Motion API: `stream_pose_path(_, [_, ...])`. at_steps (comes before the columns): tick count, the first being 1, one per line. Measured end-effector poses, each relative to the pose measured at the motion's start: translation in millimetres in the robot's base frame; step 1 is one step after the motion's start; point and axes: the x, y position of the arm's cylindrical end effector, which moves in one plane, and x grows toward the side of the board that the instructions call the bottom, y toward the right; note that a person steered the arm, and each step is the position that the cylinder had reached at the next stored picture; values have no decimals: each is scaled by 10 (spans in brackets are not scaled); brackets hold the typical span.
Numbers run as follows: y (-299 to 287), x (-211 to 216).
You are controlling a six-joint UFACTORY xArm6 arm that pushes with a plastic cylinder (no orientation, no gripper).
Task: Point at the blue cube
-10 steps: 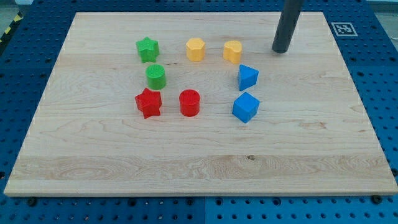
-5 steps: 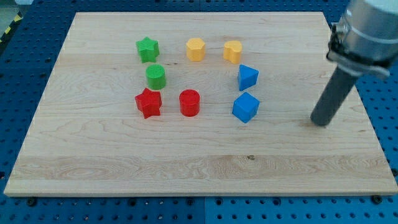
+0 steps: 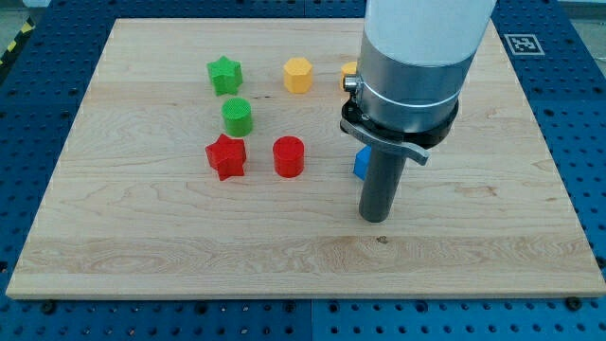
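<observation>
My tip [image 3: 376,218] rests on the wooden board [image 3: 142,237], just below the blue cube [image 3: 360,164] toward the view's bottom. Only a thin left sliver of that cube shows beside the rod; the arm's body hides the rest. A second blue block seen earlier above it is fully hidden behind the arm.
A green star [image 3: 224,75], green cylinder [image 3: 237,116], red star [image 3: 225,156] and red cylinder [image 3: 288,156] sit left of the tip. A yellow hexagonal block [image 3: 297,74] stands near the view's top, and the edge of another yellow block [image 3: 349,68] shows beside the arm.
My tip has swept from the view's top right, down the right side, then left to a spot just below the blue cube. The arm now covers both blue blocks. No block has moved.
</observation>
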Motion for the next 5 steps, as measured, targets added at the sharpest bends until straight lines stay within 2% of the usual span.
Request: stream_pose_path(5, [134,-245])
